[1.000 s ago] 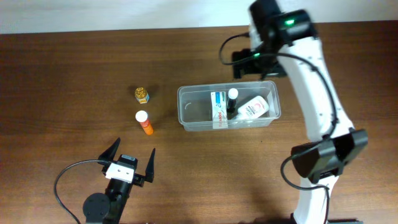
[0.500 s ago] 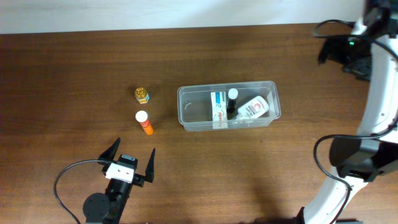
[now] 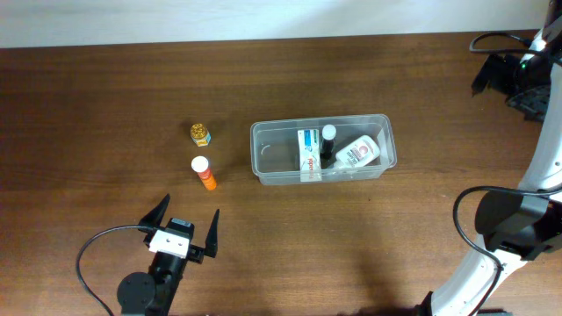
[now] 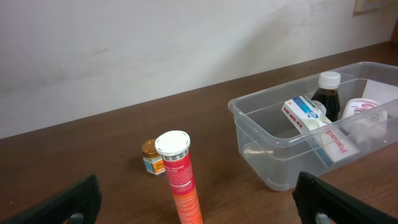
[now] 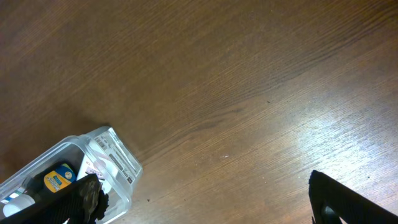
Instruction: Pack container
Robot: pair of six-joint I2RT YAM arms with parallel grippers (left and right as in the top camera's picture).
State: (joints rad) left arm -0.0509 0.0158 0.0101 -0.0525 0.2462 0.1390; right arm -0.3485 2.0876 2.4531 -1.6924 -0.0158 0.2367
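The clear plastic container (image 3: 263,167) stands at the table's middle. It holds a white and blue box (image 3: 308,151), a dark bottle with a white cap (image 3: 327,140) and a white bottle with a red label (image 3: 358,152). An orange tube with a white cap (image 3: 205,174) and a small yellow jar (image 3: 200,133) stand to its left. My left gripper (image 3: 186,224) is open and empty near the front edge, short of the tube (image 4: 180,186). My right gripper (image 3: 520,83) is open and empty at the far right back, well away from the container (image 5: 118,168).
The left wrist view shows the jar (image 4: 152,157) behind the tube and the container (image 4: 267,168) to the right, with a pale wall beyond the table's far edge. Bare brown wood lies under the right gripper (image 5: 211,205).
My right arm has swung from above the container's back rim out to the far right back of the table. The left arm and all objects have not moved.
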